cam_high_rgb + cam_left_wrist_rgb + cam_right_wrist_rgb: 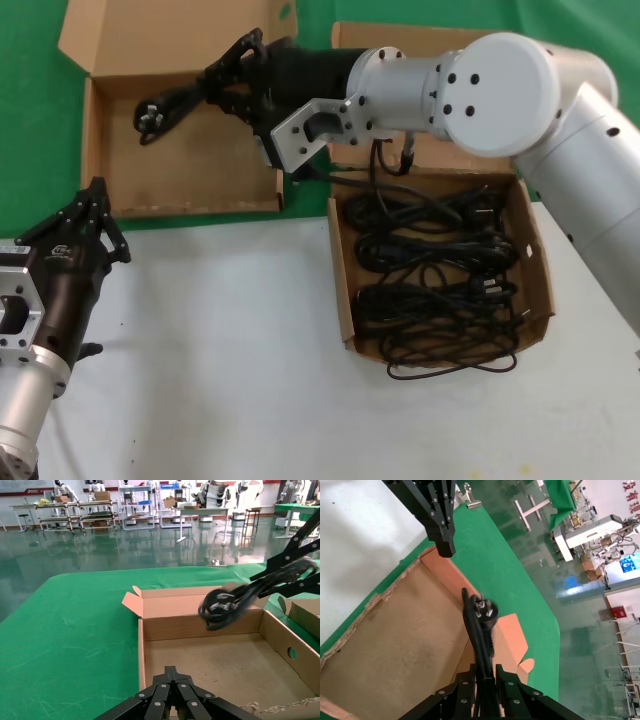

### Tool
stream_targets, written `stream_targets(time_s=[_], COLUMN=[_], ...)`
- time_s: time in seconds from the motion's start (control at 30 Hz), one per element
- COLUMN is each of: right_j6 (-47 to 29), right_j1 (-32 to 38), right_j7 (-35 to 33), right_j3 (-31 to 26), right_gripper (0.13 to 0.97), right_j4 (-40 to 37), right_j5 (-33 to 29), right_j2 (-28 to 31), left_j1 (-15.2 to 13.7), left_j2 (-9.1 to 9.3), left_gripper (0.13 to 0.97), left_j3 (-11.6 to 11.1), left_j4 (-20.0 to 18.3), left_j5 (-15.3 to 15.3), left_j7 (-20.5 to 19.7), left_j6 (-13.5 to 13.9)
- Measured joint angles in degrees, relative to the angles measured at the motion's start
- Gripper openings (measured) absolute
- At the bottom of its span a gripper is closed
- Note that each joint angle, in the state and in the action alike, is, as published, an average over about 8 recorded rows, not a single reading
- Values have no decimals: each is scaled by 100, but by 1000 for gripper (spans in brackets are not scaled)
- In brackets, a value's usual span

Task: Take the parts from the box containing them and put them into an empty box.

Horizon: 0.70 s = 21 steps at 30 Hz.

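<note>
The right gripper [232, 72] is clamping a black cord [165, 106] above the empty box [110, 165]; remaining cords [432, 270] are filling the other box [341, 290]; the left gripper [88, 215], fingers together, is waiting nearby

A smooth white tabletop [230, 350] fills the lower part of the head view. A green cloth cover [30, 130] lies over the upper part of that view, its edge meeting the white surface along a line across the middle left. In the left wrist view, metal shelving racks [70, 515] loaded with small items stand across the upper left, on a glossy dark green floor [125, 550]. A white workbench [200, 512] stands at upper centre.
</note>
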Motion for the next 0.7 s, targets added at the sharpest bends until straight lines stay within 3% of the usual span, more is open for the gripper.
stream_targets(time_s=[0.4, 0.7], right_j6=[142, 406], right_j1=[-132, -485], right_j7=[-162, 404], right_j3=[140, 535], right_gripper=[301, 442], right_j4=[281, 916], right_j5=[387, 138], right_j2=[206, 687], left_j1=[0, 0], left_j2=[0, 0], left_gripper=[145, 145], left_j3=[0, 0], left_j4=[0, 0], left_j5=[0, 0], left_j7=[0, 0], left_j6=[0, 0])
